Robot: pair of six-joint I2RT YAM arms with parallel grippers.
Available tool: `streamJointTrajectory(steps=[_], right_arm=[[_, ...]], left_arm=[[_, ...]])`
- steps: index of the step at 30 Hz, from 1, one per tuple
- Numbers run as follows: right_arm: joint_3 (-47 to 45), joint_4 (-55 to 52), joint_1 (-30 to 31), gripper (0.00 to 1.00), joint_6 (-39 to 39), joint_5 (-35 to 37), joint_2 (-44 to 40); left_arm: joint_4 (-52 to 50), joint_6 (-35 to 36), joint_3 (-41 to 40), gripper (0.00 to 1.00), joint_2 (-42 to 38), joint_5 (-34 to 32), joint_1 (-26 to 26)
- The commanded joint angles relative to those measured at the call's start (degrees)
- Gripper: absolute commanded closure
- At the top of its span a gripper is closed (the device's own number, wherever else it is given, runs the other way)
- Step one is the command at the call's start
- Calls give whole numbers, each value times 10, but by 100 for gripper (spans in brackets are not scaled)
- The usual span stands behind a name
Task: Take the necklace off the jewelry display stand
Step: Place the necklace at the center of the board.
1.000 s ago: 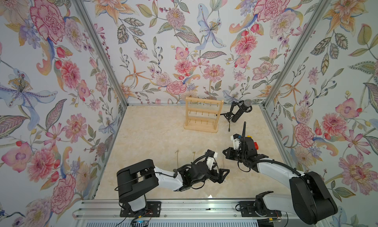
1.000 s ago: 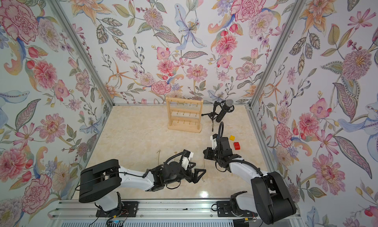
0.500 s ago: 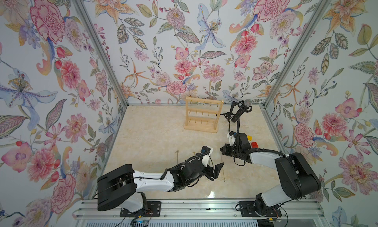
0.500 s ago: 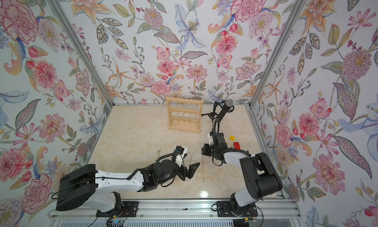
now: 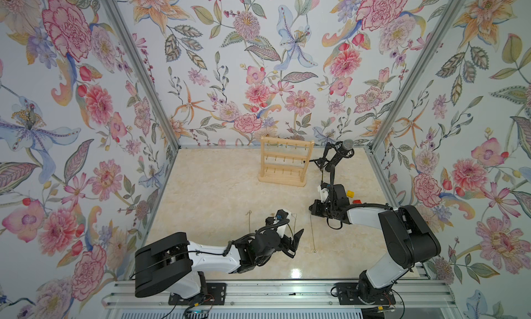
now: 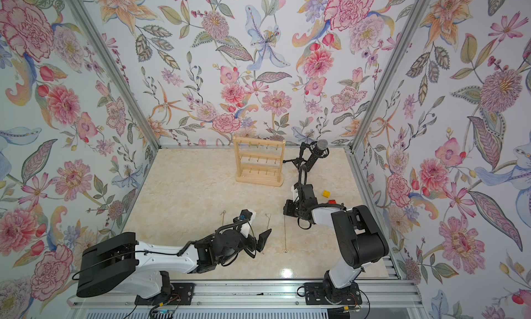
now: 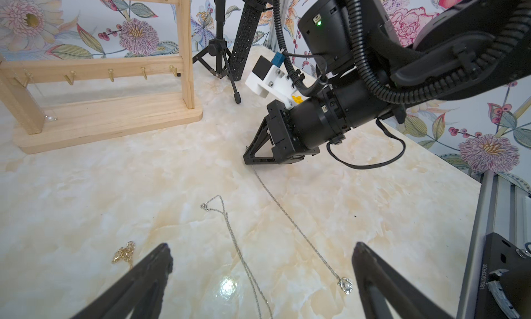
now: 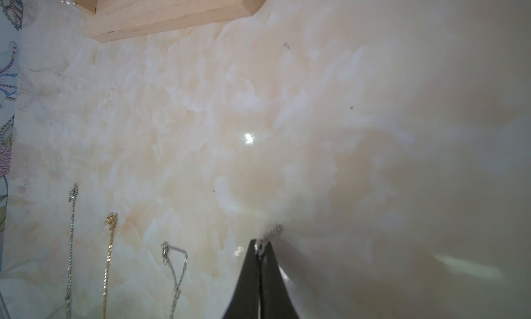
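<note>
The wooden jewelry display stand (image 5: 283,165) (image 6: 258,165) is at the back of the table. In the left wrist view a thin necklace (image 7: 37,93) hangs from a peg on the stand (image 7: 100,73). My right gripper (image 5: 311,212) (image 6: 284,212) (image 7: 249,157) (image 8: 261,245) is low on the table in front of the stand, shut on the end of a silver necklace (image 5: 312,231) (image 7: 290,220). That chain lies stretched toward the front, ending in a pendant (image 7: 344,284). My left gripper (image 5: 296,243) (image 6: 263,243) (image 7: 262,245) is open just left of it, holding nothing.
Another silver chain (image 7: 230,231) (image 8: 175,268) and a gold chain (image 7: 123,251) (image 8: 109,245) lie on the marble table near the left gripper. A black microphone on a tripod (image 5: 342,151) stands right of the stand. Yellow (image 5: 350,193) and red (image 5: 357,201) blocks sit behind the right arm.
The right arm has reared up at the elbow and its gripper has come down toward the table, laying the chain out. The left gripper has drawn back to the left, still open.
</note>
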Motion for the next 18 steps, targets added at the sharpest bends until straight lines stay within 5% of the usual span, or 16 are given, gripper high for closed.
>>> streamJointTrajectory(steps=[1,5,18], right_arm=[[13,1,-4,96,-12,10,18],[17,1,-4,95,-14,10,24],[7,4,-6,94,-16,8,23]], left_arm=[[10,15,8,1,18,-7,-7],[-24,17,41,3,46,3,-7],[-210,-32,240,42,211,120,-12]])
